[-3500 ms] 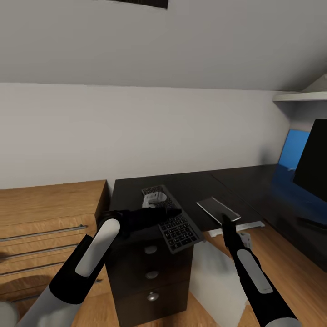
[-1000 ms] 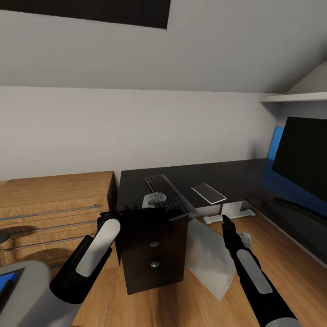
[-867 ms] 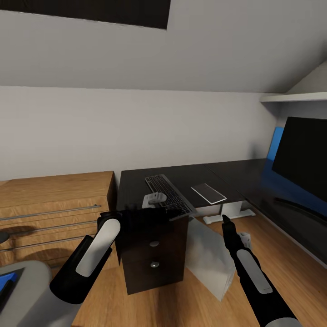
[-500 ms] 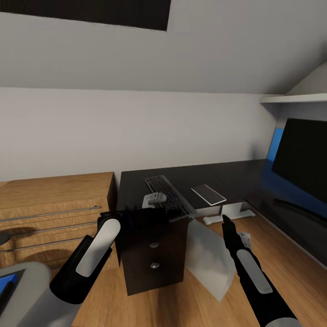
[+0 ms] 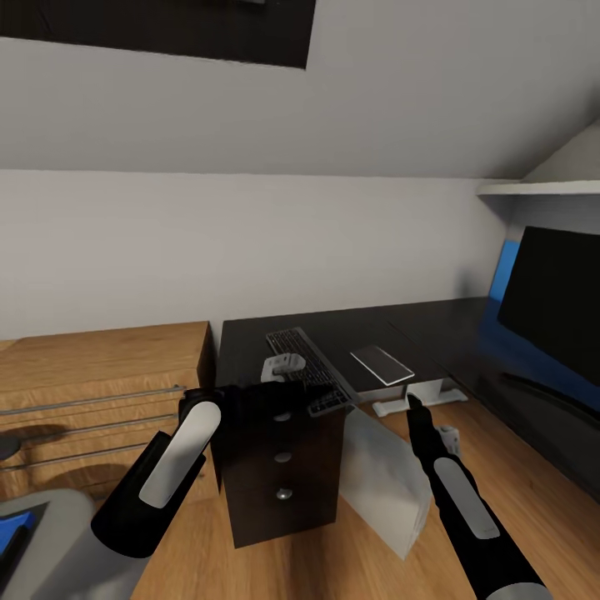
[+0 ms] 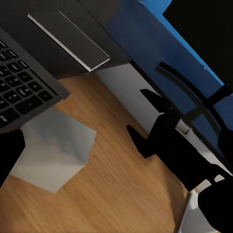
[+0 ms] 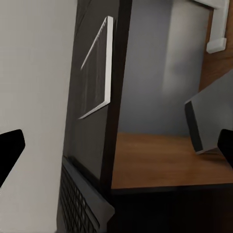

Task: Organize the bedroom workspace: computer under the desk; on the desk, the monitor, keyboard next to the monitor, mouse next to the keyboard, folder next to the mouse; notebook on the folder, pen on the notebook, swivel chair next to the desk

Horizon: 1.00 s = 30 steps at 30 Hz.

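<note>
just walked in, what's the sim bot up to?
It faces the black desk with both arms raised and nothing held. The keyboard lies on the desk, its near end sticking out past the edge above the drawers. The left gripper sits right at that end. Whether it is gripping the keyboard is not clear. The right gripper hovers open over the floor. The monitor stands on the desk to the right, and the computer lies tilted on the floor by the drawers.

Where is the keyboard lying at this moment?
In the head view the keyboard lies on the black desk above the drawers, its near end sticking out over the desk's edge, beside the left gripper and left of a flat silver slab.
</note>
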Motion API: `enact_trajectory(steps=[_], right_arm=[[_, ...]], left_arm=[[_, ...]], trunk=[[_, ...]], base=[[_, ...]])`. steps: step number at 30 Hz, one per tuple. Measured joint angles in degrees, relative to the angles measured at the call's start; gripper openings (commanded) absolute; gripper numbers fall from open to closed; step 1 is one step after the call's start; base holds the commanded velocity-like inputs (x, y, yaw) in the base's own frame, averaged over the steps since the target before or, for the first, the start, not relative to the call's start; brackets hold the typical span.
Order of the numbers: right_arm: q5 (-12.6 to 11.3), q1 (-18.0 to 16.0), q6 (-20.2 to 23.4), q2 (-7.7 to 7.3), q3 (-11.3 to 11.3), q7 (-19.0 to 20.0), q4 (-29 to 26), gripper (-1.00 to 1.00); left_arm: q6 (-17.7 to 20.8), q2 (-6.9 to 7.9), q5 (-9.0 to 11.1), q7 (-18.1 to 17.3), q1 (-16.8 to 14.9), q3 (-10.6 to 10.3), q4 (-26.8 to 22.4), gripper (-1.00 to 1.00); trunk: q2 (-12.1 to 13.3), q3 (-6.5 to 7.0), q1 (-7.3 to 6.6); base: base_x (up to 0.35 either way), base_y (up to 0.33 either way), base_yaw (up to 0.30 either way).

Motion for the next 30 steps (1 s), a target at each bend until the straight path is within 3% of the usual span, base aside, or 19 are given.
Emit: enact_trajectory(steps=[16,30], right_arm=[[-0.11,0.0,-0.01,0.07,0.02,0.11,-0.1,1.0],[-0.12,0.0,-0.07,0.14,0.04,0.19,-0.05,1.0]], left_arm=[[0.0,0.0,0.05,0.17,-0.02,0.13,0.04,1.0],[-0.01,-0.1,0.02,0.19,-0.02,0.14,0.43,1.0]], trunk=[[6.42,2.87,-3.52],[12.04,5.39,-6.59]], base=[[-0.002,0.0,0.0],[-0.11,0.0,0.0]])
